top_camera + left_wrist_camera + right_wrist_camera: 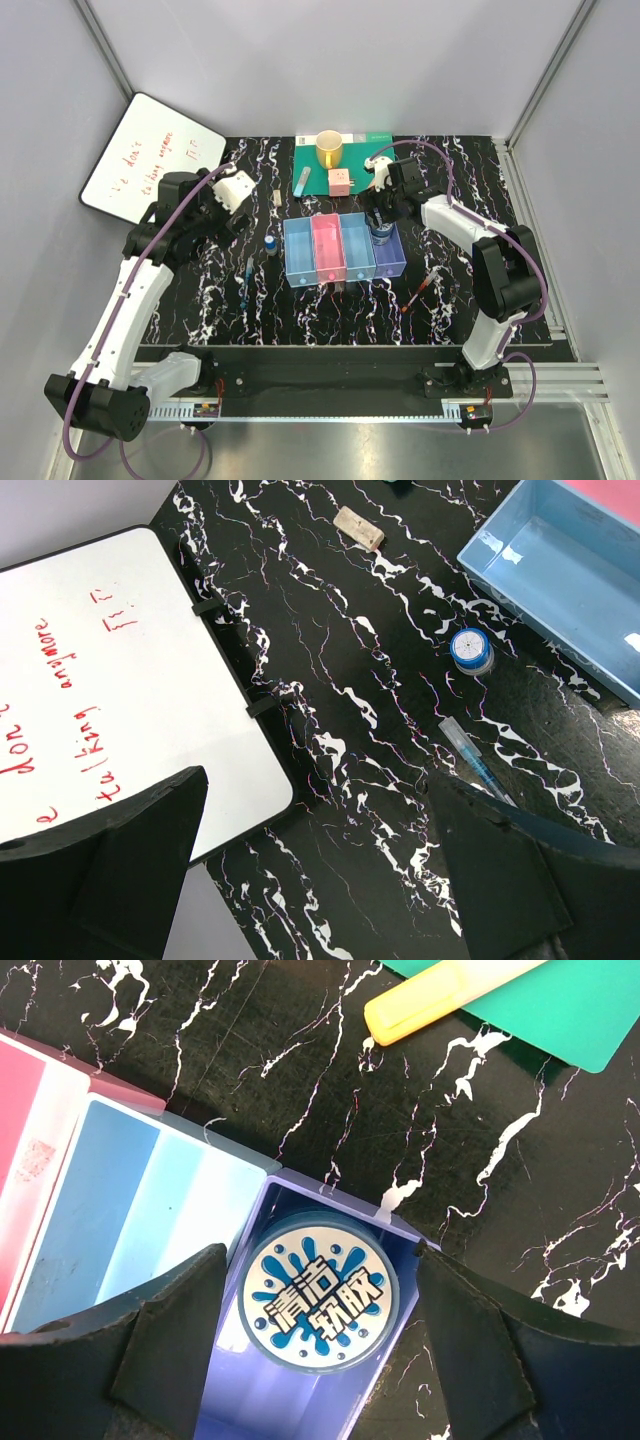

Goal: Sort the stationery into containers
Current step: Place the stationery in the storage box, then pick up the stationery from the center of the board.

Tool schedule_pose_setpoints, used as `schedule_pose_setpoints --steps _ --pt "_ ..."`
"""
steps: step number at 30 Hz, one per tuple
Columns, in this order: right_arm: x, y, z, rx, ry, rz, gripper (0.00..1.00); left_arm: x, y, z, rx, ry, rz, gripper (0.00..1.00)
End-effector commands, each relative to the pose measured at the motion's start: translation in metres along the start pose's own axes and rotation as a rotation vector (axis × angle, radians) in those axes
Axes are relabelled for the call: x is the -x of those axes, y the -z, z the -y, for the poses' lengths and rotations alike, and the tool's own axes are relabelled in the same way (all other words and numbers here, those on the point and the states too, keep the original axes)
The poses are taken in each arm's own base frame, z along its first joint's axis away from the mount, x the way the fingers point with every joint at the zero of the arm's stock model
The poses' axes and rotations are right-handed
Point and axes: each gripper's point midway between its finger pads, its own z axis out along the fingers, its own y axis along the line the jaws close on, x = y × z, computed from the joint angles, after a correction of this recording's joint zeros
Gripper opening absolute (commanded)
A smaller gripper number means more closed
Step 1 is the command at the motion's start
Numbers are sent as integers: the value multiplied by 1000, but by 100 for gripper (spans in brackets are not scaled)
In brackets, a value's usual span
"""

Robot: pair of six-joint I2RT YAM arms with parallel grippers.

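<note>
Stationery sort looks partway done. The round tin [315, 1305] sits flat at the far end of the purple tray [330, 1192], label up. My right gripper [320, 1260] hangs directly over it, fingers spread either side w/ a gap btwn each and the tin, so it's open and holding nothing. I read this as the release step of the tin's placement.

Left gripper [312, 780] is wide open too, empty, hovering over the counter [350, 730] beside the whiteboard [100, 680].

Loose items:
- blue-capped bottle [470, 650], just beside the light blue tray [560, 570]
- thin blue pen [475, 760], near the bottle
- beige eraser [359, 528], further back
- red pen [422, 290], right of the trays
- yellow marker [450, 1000], partly on the green mat [570, 1010]

Nxt move, imo: lift the right arm straight up so the fingers clear the tray walls w/o nudging the tin, then go for the red pen. Left arm can take the bottle or blue pen, both close under it.
</note>
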Motion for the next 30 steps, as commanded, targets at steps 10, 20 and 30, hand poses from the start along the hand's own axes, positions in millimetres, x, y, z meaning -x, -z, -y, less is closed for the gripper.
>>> schedule_pose_setpoints --steps 10,20,30 --pt "79 40 16 -103 18 152 81 12 -8 -4 -3 -5 29 99" --pt "111 36 75 -426 -89 146 73 26 -61 -6 -48 39 -13 99" --pt "105 -39 97 -453 -184 73 68 42 -126 -29 -24 36 -38 98"
